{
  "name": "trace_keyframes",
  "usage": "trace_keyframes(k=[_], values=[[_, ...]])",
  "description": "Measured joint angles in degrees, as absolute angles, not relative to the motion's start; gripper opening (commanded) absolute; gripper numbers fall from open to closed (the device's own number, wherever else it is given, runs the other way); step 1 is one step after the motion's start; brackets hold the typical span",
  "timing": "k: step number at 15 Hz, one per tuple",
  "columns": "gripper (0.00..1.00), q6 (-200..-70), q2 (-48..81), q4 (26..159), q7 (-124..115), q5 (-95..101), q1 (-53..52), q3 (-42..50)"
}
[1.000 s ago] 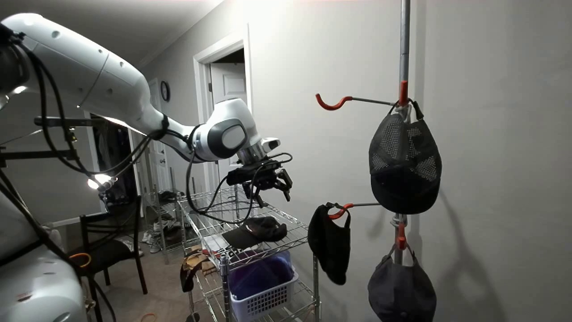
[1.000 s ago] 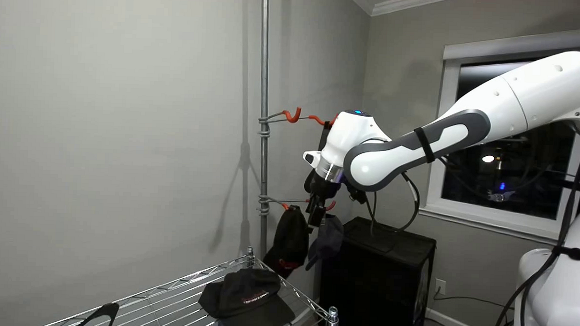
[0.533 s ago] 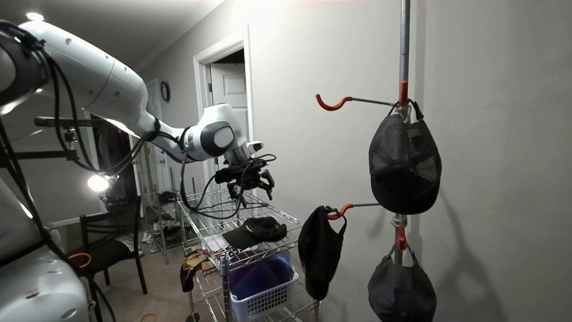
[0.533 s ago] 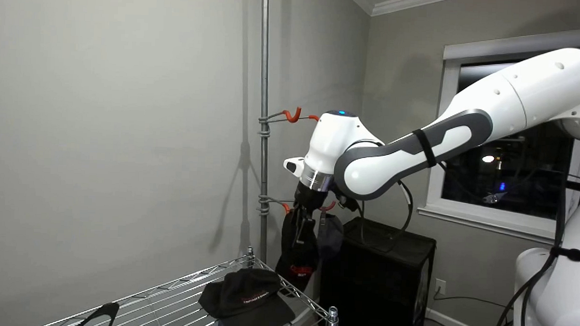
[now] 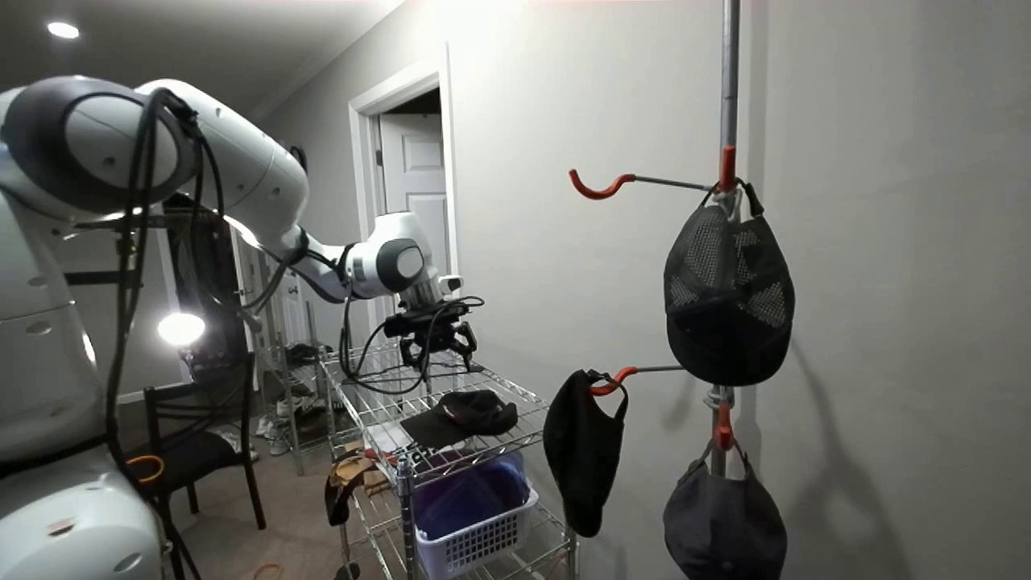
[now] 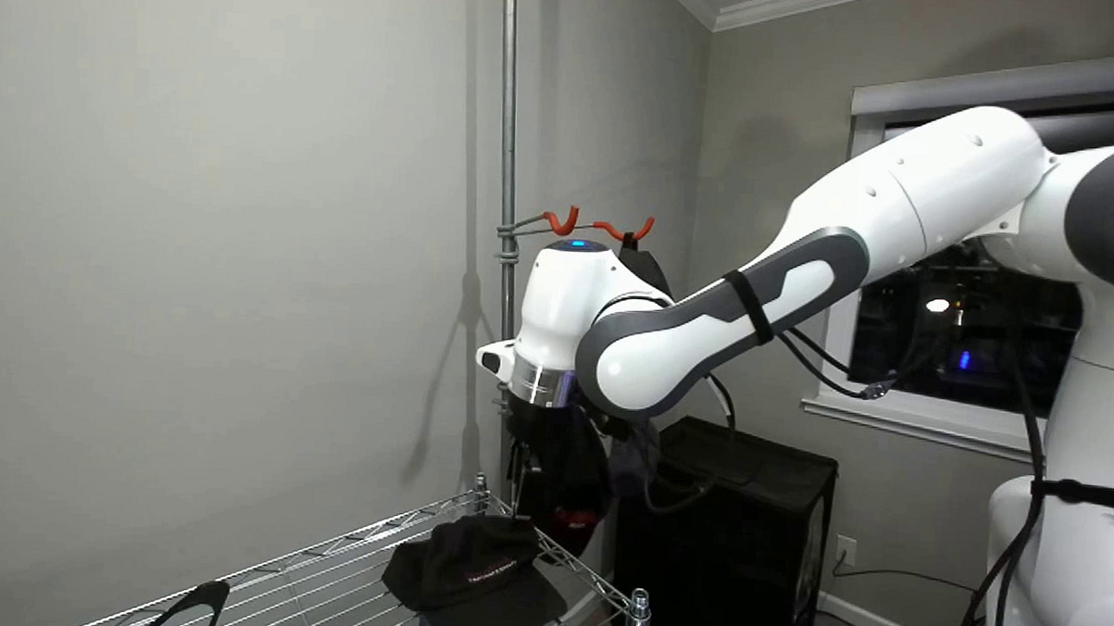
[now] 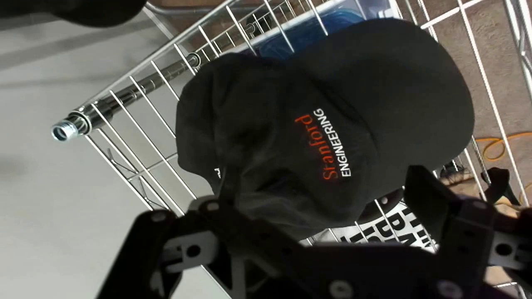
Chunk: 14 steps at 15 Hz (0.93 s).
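- Wire rack [image 5: 405, 499] at left bears a black cap [image 7: 324, 124].
- My pincer [image 5: 440, 361] hovers near it, spread and empty.
- Likely step: approach; next calls for lowering astride it.

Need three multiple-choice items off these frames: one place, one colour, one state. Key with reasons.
1. Where is the cap in the middle of the wrist view?
A) Hung on a hook
B) On the top wire shelf
C) On a chair

2. What colour is its word "Stanford"?
A) Green
B) Blue
C) Red

3. What state is the gripper in?
A) Open, empty
B) Shut on the cap
C) Shut, empty

Key:
1: B, since both exterior views show it lying there.
2: C, since the wrist view shows red letters on the black cloth.
3: A, since the fingers stand apart in the wrist view with nothing gripped between them.
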<state>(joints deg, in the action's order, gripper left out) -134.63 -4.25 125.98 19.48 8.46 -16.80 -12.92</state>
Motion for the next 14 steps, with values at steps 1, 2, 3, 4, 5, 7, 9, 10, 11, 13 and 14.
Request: trace_keyframes(k=[1,2,3,4,5,7,9,10,11,13,14], values=[[1.00,-133.9,-2.3,124.2,18.7,8.5,-16.8,-13.2],[1.00,-132.9,-0.3,122.3,18.1,8.5,-16.8,-13.4],[1.00,-131.9,1.7,120.4,17.5,8.5,-16.8,-13.6],[1.00,-130.7,3.7,118.4,17.0,8.5,-16.8,-13.6],[1.00,-129.6,5.7,116.6,16.5,8.5,-16.8,-13.6],[1.00,-127.6,9.1,113.3,15.6,8.5,-16.7,-13.6],[1.00,-125.9,11.9,110.6,15.0,8.5,-16.7,-13.5],[1.00,-125.3,13.1,109.4,14.8,8.5,-16.6,-13.4],[1.00,-124.9,14.1,108.5,14.8,8.5,-16.6,-13.3],[1.00,-124.2,15.5,106.9,14.8,8.5,-16.5,-13.2],[1.00,-123.9,16.0,106.3,14.8,8.5,-16.5,-13.1]])
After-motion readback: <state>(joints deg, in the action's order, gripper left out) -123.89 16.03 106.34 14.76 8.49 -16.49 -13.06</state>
